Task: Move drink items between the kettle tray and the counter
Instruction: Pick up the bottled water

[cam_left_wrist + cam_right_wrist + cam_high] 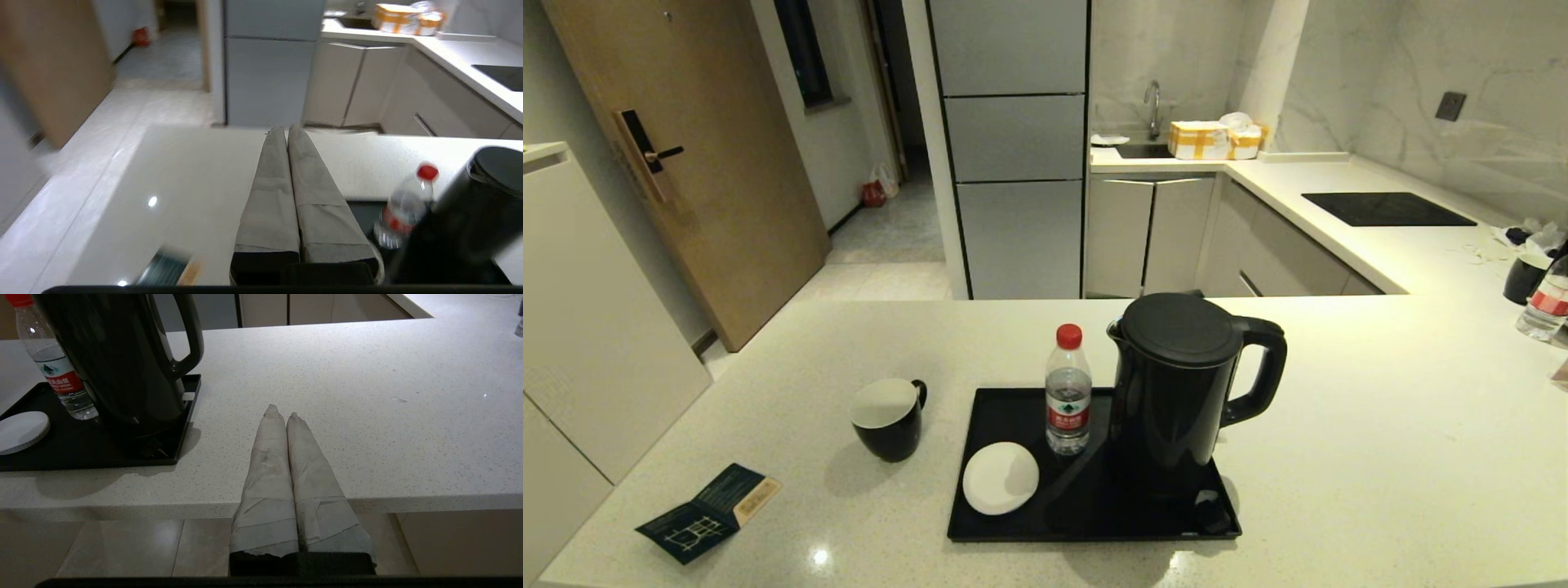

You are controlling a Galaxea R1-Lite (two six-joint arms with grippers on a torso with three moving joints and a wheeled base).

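Nearest the robot, the right gripper (282, 410) is parked low at the front edge of the counter (1339, 441), its two taped fingers (265, 477) pressed together with nothing between them. The left gripper (284, 130) hangs above the counter's left part, fingers (269, 204) likewise clenched flat against each other and empty (neither arm shows in the head view).

On the near left of the counter lies a dark green folded leaflet (709, 513), opened flat. Just past it and to the right, the black mug (888, 418) with its white lining stands upright on the bare stone, handle turned to the right, close beside the tray's left edge but not touching it.

The glossy black kettle tray (1013, 531) sits at the counter's middle. On its near left part the white saucer (1001, 478) lies flat. Behind the saucer, the small clear bottle (1068, 392) with red cap and red label stands upright on the tray, just beside the tall black electric kettle (1184, 384), which fills the tray's right half with its handle pointing right and its lid shut.

Farther off, along the right arm of the counter, a second dark mug (1527, 278) and another red-labelled bottle (1547, 306) stand together at the head view's right edge. Beyond them a black hob panel (1388, 209) lies flush in the worktop, and at the far back a sink with a tap (1152, 106) has a taped parcel (1201, 139) next to it.
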